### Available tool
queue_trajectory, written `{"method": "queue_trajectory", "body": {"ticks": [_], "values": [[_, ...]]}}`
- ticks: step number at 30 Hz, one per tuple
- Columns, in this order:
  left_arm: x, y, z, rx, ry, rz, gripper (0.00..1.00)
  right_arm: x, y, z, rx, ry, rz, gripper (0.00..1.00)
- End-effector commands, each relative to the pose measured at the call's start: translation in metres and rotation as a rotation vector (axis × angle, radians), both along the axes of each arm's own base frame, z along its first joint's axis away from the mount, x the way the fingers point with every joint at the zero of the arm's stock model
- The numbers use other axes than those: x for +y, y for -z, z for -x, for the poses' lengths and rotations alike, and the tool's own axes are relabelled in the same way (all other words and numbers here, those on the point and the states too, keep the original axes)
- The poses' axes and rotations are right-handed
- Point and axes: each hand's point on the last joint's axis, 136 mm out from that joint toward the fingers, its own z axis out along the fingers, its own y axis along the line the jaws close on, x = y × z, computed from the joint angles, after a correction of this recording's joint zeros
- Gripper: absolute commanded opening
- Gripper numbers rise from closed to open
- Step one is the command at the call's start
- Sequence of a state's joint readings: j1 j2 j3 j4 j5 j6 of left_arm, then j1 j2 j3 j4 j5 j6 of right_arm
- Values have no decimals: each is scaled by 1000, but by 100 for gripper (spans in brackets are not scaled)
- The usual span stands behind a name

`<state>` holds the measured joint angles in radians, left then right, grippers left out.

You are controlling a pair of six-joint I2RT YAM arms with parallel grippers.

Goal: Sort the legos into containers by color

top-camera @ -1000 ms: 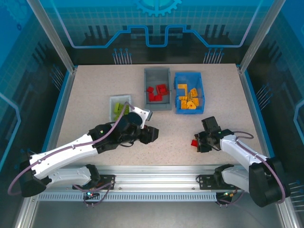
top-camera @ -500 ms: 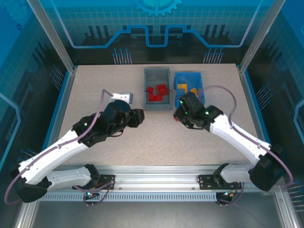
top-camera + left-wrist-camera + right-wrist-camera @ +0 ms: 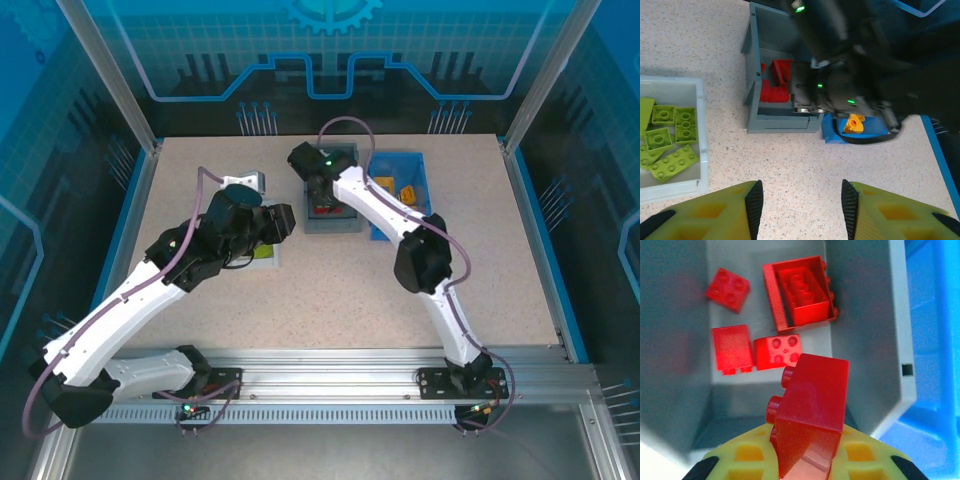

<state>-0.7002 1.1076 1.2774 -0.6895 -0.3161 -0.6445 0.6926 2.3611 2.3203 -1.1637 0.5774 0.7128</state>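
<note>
My right pincer is clamped on a red brick at the bottom centre of its wrist view, the brick's studs pointing left. The brick hangs over the lower end of the grey bin. Four red legos lie on the bin floor in the upper half of that frame: a long hollow one tipped on its side, two small studded squares and one showing a smooth face. The blue bin runs down the right edge, just beside the grey one.

My left pincer stands open with nothing between its fingers, at the bottom of its wrist view over bare counter. The white bin sits at the left edge of that frame with green legos lying flat in it. To its right is the grey bin, with the right arm's dark body across the upper right. An orange lego shows in the blue bin just beneath that arm.
</note>
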Motion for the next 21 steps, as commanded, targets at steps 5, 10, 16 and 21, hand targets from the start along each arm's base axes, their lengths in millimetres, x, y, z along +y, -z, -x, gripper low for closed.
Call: {"method": "queue_trajectory", "body": {"ticks": [5,10,16,21], "values": [[-5,-14,-1,-37,34,34,48,-28,17,-6,23,44,159,15],[-5,-10,1,-28,37,31,48,-20,24,-12,33,26,124,30],[-2,-9,2,-23,34,22,49,-5,-9,-11,-41,2,85,45],[1,-10,6,-21,31,17,49,-1,-64,-4,-144,0,39,44]]}}
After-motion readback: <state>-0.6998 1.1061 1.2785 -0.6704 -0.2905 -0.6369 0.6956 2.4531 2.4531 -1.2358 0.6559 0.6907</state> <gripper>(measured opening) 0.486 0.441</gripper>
